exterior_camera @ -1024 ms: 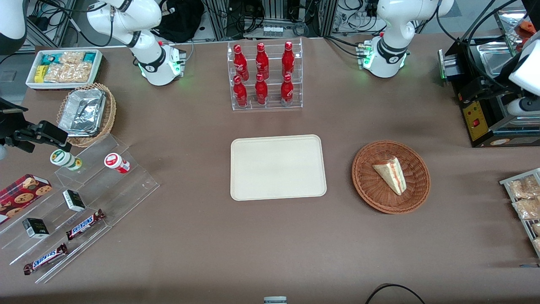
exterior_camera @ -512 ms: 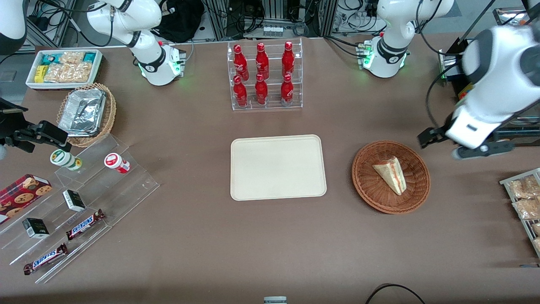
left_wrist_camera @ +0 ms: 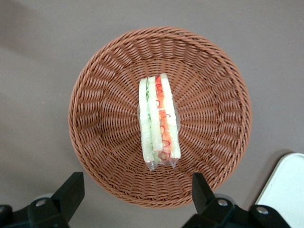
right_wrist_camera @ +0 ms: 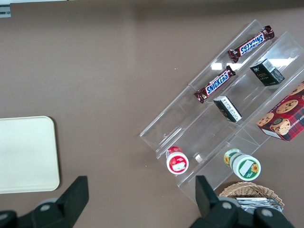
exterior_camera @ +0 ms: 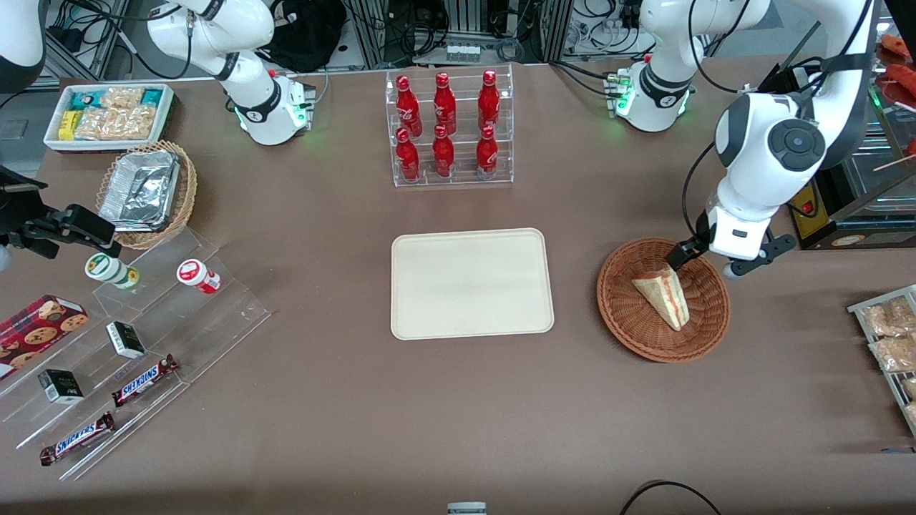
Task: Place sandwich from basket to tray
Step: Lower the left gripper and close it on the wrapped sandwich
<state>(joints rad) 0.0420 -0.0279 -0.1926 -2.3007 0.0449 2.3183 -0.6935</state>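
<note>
The sandwich (exterior_camera: 662, 295), a white bread wedge with red-orange and green filling, lies in the round reddish-brown basket (exterior_camera: 630, 322) on the brown table. My left gripper (exterior_camera: 707, 262) hangs open and empty above the basket's rim, on the side farther from the front camera. In the left wrist view the sandwich (left_wrist_camera: 159, 121) lies wrapped in clear film at the middle of the basket (left_wrist_camera: 104, 118), with my gripper (left_wrist_camera: 137, 190) over the rim and its fingers wide apart. The cream tray (exterior_camera: 472, 282) lies beside the basket, toward the parked arm's end, and is bare; it also shows in the left wrist view (left_wrist_camera: 287, 190).
A clear rack of red bottles (exterior_camera: 449, 129) stands farther from the front camera than the tray. A black machine (exterior_camera: 823, 207) and a rack of snack packets (exterior_camera: 891, 343) sit at the working arm's end. Acrylic steps with snacks (exterior_camera: 129, 336) and a foil-filled basket (exterior_camera: 147, 193) sit at the parked arm's end.
My left arm has swung in from the working arm's end of the table, and its gripper now hangs over the basket's rim. The sandwich, basket and tray have not moved.
</note>
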